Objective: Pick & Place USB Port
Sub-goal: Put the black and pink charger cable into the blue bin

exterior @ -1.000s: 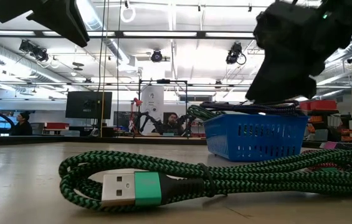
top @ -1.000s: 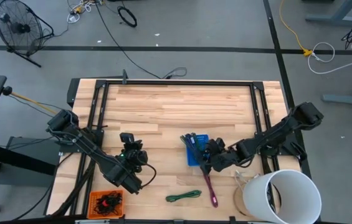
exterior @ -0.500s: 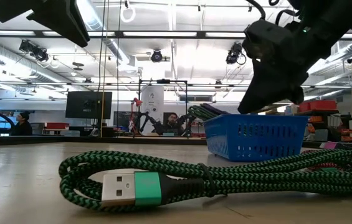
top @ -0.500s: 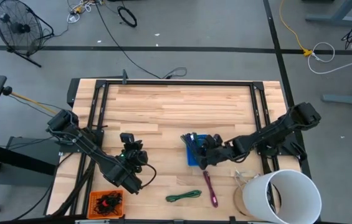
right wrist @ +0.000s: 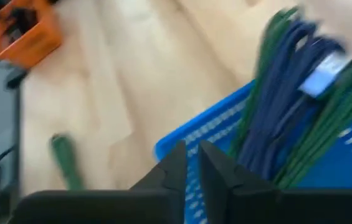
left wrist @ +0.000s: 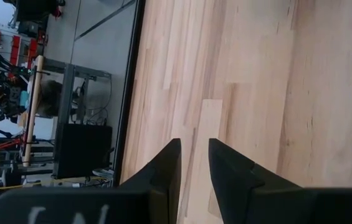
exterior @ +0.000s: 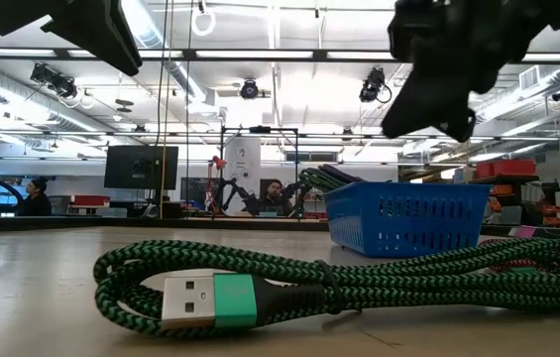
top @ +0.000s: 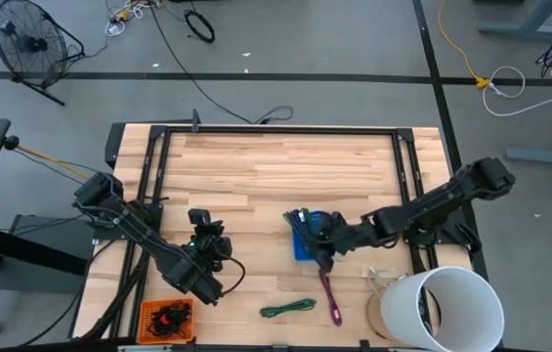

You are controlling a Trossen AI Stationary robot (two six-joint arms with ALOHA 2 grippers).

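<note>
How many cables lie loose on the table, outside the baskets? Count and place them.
2: green cable near the front edge; magenta cable right of it. Some may be hidden.

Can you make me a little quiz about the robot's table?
1. True or false: the blue basket holds cables.
2. Which cable lies loose on the table nearest the orange bin? A) green cable B) purple cable C) yellow cable
3. Fill in: the right gripper hangs at the edge of the blue ____.

Key: 1 true; 2 A; 3 basket.
</note>
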